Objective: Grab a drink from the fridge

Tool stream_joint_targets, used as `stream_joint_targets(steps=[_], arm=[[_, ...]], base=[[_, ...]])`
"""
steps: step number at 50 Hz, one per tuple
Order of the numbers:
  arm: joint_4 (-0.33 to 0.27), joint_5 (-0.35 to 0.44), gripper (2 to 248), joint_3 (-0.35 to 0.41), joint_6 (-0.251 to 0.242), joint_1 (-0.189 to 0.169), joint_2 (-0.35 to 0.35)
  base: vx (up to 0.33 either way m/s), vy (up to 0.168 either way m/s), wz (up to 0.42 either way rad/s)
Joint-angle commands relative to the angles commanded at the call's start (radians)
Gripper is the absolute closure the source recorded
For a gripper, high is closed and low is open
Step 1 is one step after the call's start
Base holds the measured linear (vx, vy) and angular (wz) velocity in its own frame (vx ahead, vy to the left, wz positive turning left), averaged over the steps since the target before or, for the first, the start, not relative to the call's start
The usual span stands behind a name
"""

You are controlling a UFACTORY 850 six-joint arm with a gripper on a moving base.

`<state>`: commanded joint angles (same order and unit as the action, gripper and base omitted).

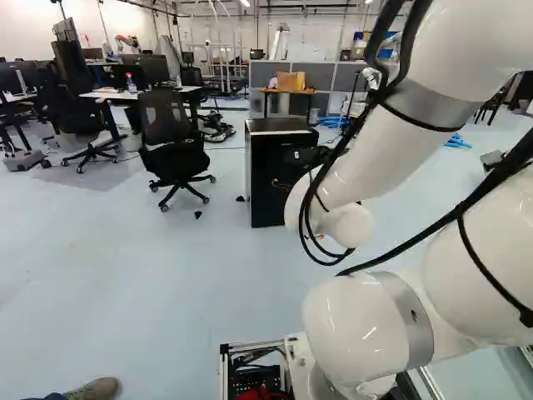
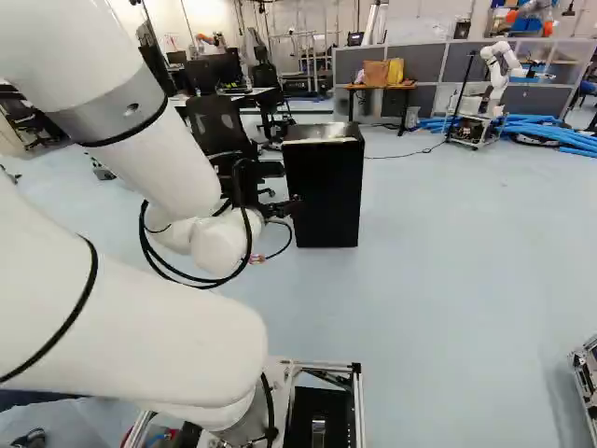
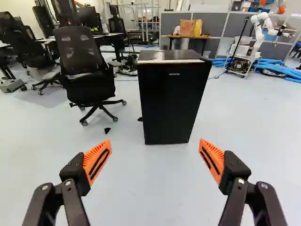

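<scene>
In the right base view my gripper (image 2: pixel 283 207) overlaps the left side of the small black fridge (image 2: pixel 326 187). Seen from the wrist, the gripper (image 3: pixel 155 142) is open, its orange-padded fingers wide apart with only floor between them. Straight ahead of them stands the fridge (image 3: pixel 173 101), upright on the floor, its black door closed, and some floor shows between fingertips and fridge. No drink shows; the fridge's inside is hidden. In the left base view my arm partly covers the fridge (image 1: pixel 268 196).
A black office chair (image 3: pixel 89 70) stands beside the fridge. Desks and more chairs are beyond, with a bottle (image 1: pixel 131 83) on one desk. Behind the fridge are a wooden table (image 3: pixel 188 36) and grey partitions. Another robot (image 2: pixel 497 79) stands near blue hoses (image 2: pixel 560 135). A shoe (image 1: pixel 94 390) shows near the base.
</scene>
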<state>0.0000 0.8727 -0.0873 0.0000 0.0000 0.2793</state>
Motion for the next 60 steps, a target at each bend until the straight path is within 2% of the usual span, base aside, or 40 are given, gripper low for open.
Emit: stream_joint_targets(steps=[39, 60], arm=[[0.0, 0.0, 3, 0.0, 0.0, 0.0, 0.0], [0.0, 0.0, 3, 0.0, 0.0, 0.0, 0.0]], base=[[0.109, 0.005, -0.001], [0.131, 0.044, -0.013]])
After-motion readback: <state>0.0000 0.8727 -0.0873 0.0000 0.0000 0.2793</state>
